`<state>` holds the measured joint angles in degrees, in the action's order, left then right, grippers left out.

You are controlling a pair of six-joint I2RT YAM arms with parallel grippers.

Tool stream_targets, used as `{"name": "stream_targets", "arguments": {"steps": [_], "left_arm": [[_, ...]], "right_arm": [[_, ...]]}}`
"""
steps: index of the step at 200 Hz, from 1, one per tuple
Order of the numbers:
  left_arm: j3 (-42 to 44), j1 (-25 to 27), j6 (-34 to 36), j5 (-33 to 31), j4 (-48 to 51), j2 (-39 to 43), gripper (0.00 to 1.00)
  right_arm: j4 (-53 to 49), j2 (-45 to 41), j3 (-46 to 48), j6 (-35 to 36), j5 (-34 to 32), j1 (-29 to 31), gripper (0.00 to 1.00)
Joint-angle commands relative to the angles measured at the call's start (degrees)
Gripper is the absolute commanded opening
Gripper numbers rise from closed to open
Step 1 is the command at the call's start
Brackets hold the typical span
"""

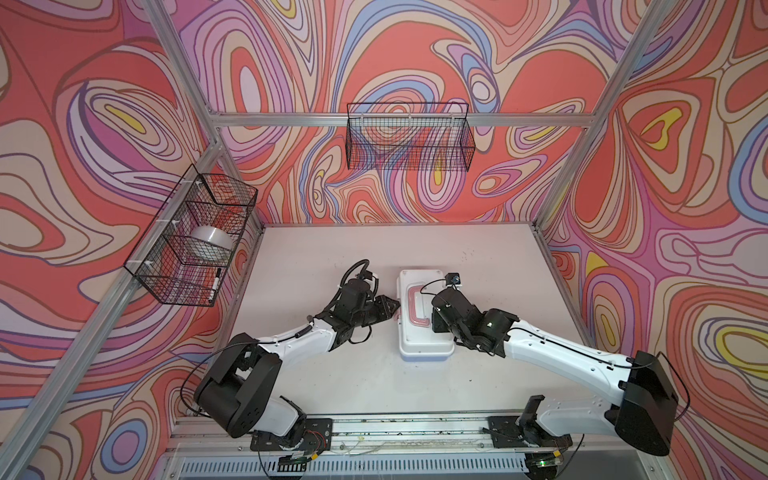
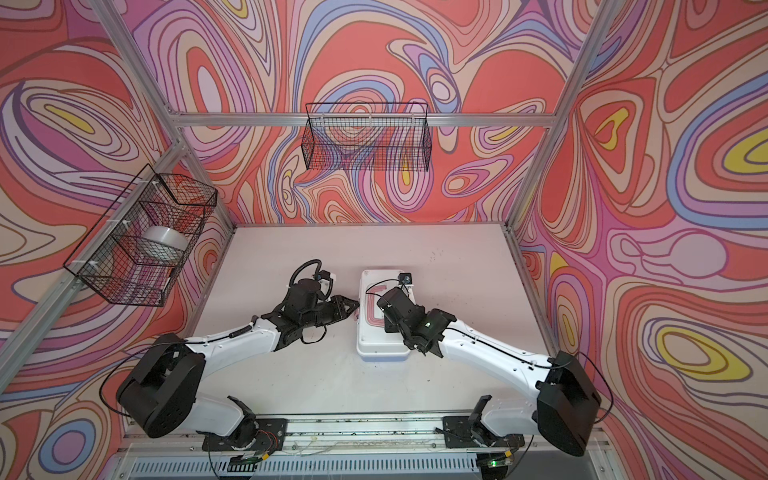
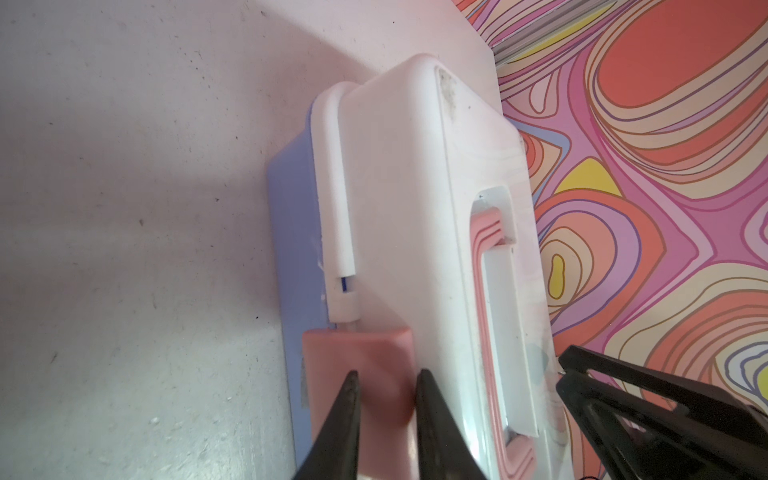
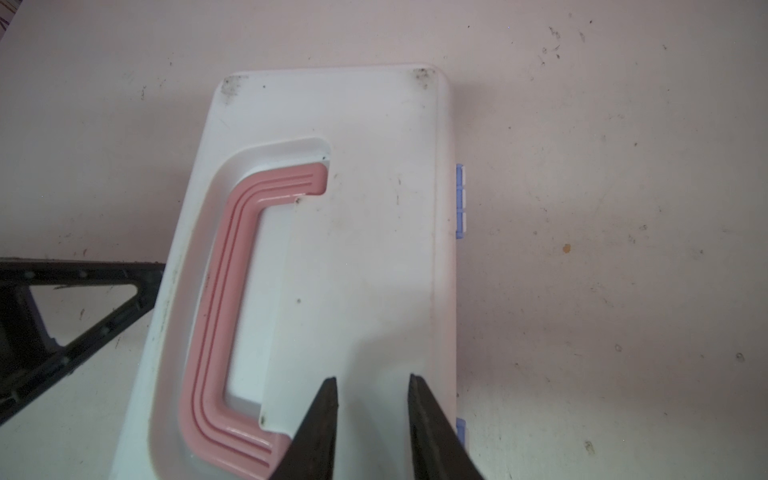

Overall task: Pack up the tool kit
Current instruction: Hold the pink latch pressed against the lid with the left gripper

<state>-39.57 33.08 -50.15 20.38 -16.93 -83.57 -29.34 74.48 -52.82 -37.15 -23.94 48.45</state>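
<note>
Closed tool kit (image 1: 419,336) on the worktop (image 1: 332,374) — long axis running straight away from the robot.
The left gripper (image 3: 387,374), jaws narrow and empty, points at the pink latch (image 3: 357,353) on the kit's left long side — the nearer arm for it. The right gripper (image 4: 372,378), also narrow and empty, is over the lid beside the pink handle (image 4: 216,299).

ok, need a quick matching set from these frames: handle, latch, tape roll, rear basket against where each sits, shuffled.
1 handle
2 latch
3 tape roll
4 rear basket

a in the side basket
b hung on the back rail
c flat in the lid recess
d at the lid's long edge

Pairs: 1-c, 2-d, 3-a, 4-b
</note>
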Motion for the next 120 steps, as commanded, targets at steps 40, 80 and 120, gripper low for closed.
{"name": "stream_targets", "arguments": {"steps": [40,80,120], "left_arm": [[0.24,0.76,0.75,0.55,0.67,0.56,0.24],[0.81,0.85,1.61,-0.17,1.52,2.68,0.25],[0.79,0.85,1.62,-0.21,1.72,2.93,0.24]], "right_arm": [[-0.01,0.54,-0.29,0.04,-0.31,-0.12,0.31],[0.51,0.76,-0.21,-0.07,-0.15,-0.11,0.31],[0.87,1.19,-0.09,-0.18,0.29,-0.05,0.31]]}}
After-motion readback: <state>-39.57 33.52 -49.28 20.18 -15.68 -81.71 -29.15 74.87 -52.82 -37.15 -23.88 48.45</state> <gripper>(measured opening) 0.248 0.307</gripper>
